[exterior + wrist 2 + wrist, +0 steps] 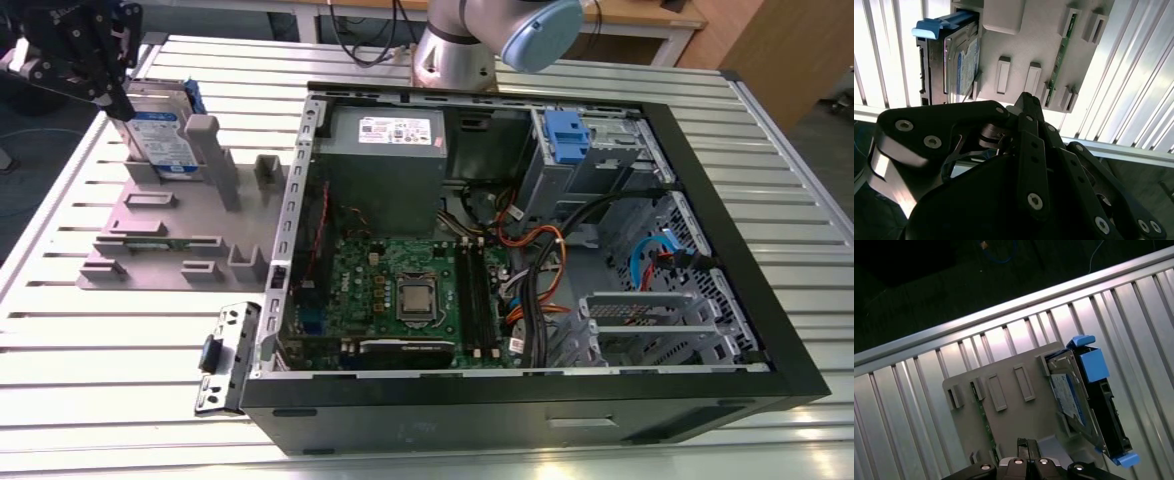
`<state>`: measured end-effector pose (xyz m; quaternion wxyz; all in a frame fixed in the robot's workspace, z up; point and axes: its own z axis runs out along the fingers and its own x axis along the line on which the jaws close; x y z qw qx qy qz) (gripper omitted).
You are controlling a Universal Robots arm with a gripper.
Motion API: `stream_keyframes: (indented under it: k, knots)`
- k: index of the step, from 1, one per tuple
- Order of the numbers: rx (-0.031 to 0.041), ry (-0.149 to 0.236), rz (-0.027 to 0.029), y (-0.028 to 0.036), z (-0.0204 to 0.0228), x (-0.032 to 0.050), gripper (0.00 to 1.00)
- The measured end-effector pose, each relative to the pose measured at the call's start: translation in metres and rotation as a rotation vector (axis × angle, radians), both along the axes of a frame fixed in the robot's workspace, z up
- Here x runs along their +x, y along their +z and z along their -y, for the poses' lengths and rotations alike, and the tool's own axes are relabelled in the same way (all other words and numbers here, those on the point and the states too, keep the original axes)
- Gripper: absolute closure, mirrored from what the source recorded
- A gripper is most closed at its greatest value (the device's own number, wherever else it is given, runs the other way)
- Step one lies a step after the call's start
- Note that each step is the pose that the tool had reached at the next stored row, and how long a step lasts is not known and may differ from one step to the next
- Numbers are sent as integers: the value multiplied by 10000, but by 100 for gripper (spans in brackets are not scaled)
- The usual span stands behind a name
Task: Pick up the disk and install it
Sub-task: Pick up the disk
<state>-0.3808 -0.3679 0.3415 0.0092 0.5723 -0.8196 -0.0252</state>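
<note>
Our gripper (1029, 445) hangs clenched, empty (not holding the disk (1074, 400)); we judge squaring to its upper edge essential.

arm (454, 55) is silver-grey tube sections with a pale blue joint cap (541, 30); end effector (1024, 102) is matte black, angular linkage plates (1029, 160) pinned by silver socket-head screws (1035, 201), with a bright polished metal strip (881, 170) along one outer edge.

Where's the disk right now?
The disk stands on edge in the grey holder plate on the exterior view's left, outside the open computer case.
</note>
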Motion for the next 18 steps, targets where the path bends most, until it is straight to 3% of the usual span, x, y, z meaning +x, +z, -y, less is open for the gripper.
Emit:
stream_keyframes:
  k: [18]
  knots:
    - [0, 412, 0, 0, 0, 0, 90]
